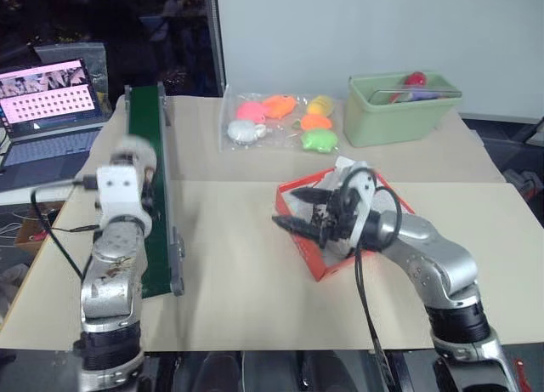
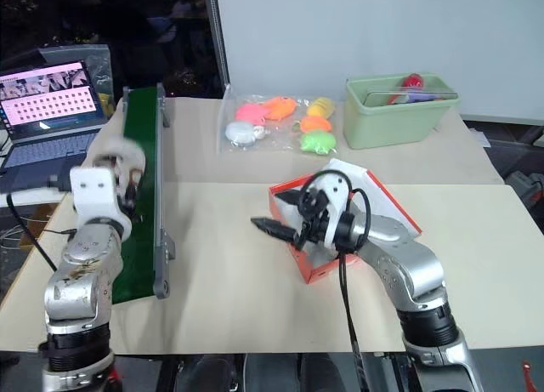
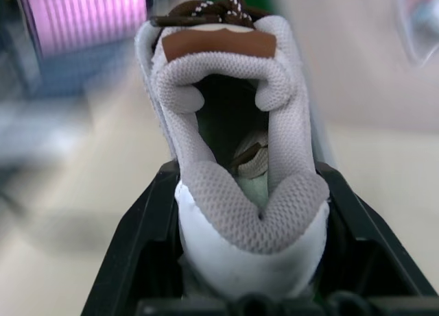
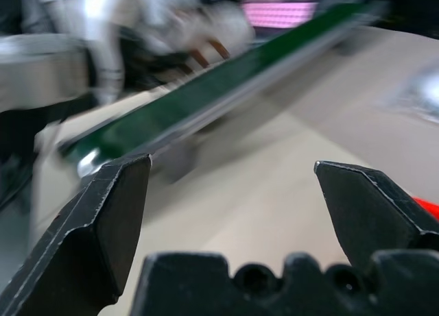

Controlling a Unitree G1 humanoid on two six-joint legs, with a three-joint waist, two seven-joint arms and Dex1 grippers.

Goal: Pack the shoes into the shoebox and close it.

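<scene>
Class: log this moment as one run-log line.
left gripper: shut on white mesh sneaker | right gripper: open, empty | orange-red cardboard shoebox: open

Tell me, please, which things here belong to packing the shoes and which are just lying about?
Part of the job:
- white sneaker, clamped at its heel in the left gripper
- orange-red shoebox, behind the open right gripper

Lying about:
- bag of coloured toys
- pale green bin
- green conveyor
- laptop
</scene>
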